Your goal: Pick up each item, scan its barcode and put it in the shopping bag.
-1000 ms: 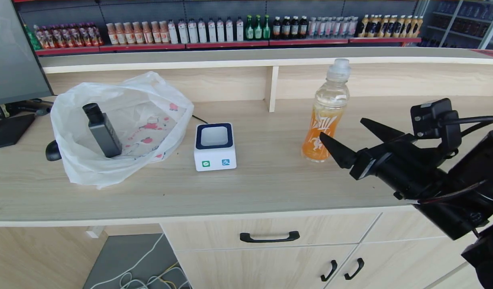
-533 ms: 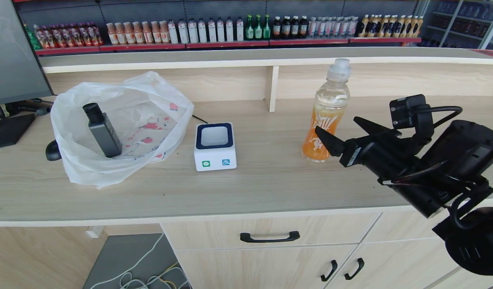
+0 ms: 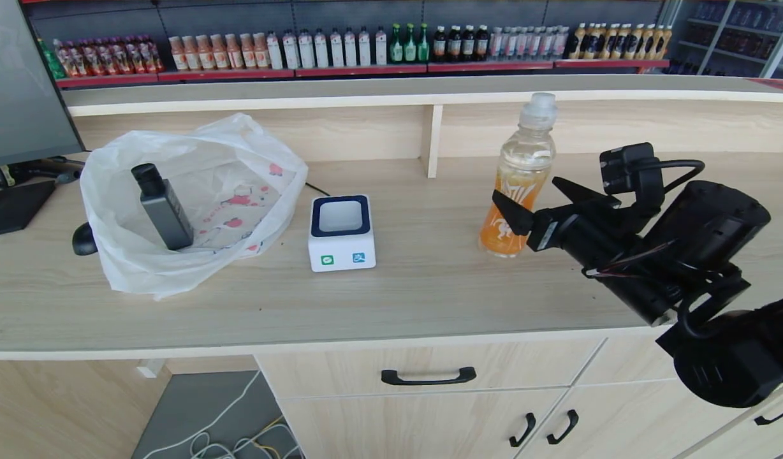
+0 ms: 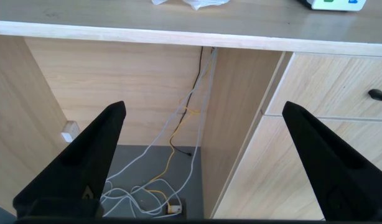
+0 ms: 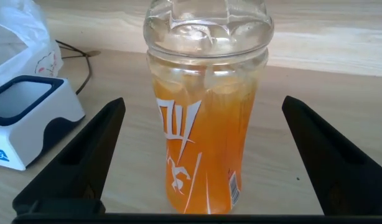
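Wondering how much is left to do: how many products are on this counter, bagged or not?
2. A grey bottle stands inside the shopping bag; an orange drink bottle stands on the counter before the right gripper. The bag's folds could hide more.

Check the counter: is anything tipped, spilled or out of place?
Nothing stands out. The orange drink bottle stands upright and capped, with no liquid around it. The scanner sits flat on the counter. A dark item leans inside the shopping bag, and the right end effector is open, facing the bottle.
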